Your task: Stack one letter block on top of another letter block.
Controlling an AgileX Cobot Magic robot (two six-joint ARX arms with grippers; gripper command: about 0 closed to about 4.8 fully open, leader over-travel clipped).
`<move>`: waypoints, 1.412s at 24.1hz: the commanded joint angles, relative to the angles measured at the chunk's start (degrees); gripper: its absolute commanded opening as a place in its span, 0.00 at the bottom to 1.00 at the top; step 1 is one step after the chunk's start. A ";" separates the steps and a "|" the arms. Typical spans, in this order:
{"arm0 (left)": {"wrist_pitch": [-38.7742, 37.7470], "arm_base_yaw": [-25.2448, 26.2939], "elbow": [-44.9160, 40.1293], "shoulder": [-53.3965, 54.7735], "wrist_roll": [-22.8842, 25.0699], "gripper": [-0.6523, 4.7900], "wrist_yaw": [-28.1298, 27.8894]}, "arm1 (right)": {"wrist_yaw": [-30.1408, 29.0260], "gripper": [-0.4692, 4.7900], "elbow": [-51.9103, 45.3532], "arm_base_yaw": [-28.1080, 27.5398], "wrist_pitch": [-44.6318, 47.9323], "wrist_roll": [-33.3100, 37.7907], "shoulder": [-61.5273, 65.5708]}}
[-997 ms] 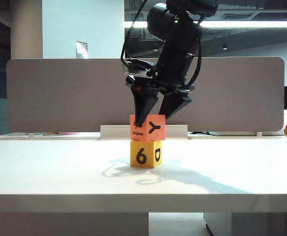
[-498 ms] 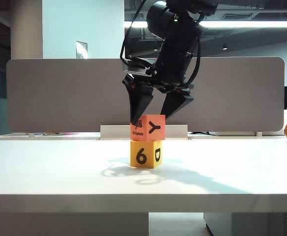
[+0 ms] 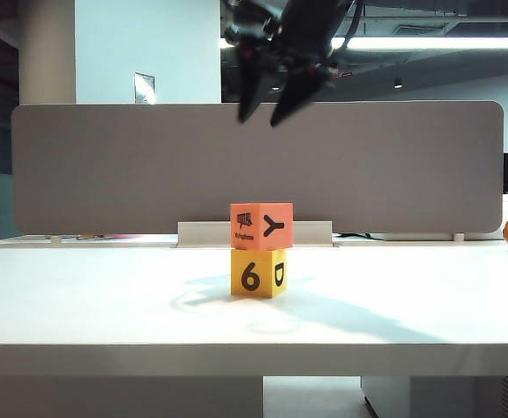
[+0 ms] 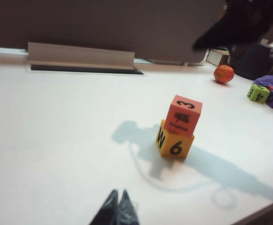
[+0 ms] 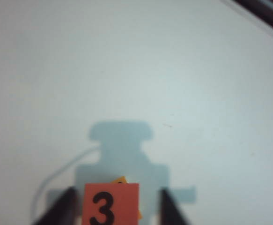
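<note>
Now stacked: orange-red foam cube marked "Y" (image 3: 261, 226) sits on yellow foam cube marked "6" (image 3: 259, 273), well below empty, parted right gripper (image 3: 267, 104); left gripper (image 4: 118, 210) pinched together, idle; next, retract.

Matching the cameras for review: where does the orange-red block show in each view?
Exterior view: orange-red block mid-frame, atop the yellow block.
Left wrist view: right of centre, tilted on the yellow block.
Right wrist view: bottom edge, "3" face up, between the right claw's fingers.
Shared landmark: the yellow block.
</note>
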 commanded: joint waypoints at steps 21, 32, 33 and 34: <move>0.35 -0.07 0.11 0.04 0.26 0.11 0.20 | 0.61 0.08 -19.50 -14.05 4.39 3.28 -23.82; 0.35 -0.04 0.11 0.04 0.28 0.11 -8.68 | -1.95 0.08 -48.46 -22.69 20.79 11.52 -42.53; 0.35 -0.04 0.11 0.04 0.28 0.11 -11.56 | -1.97 0.08 -49.70 -22.95 21.68 12.07 -43.52; 0.37 -0.04 0.11 0.04 0.28 0.11 -13.70 | -1.90 0.08 -51.23 -23.06 22.84 12.57 -44.63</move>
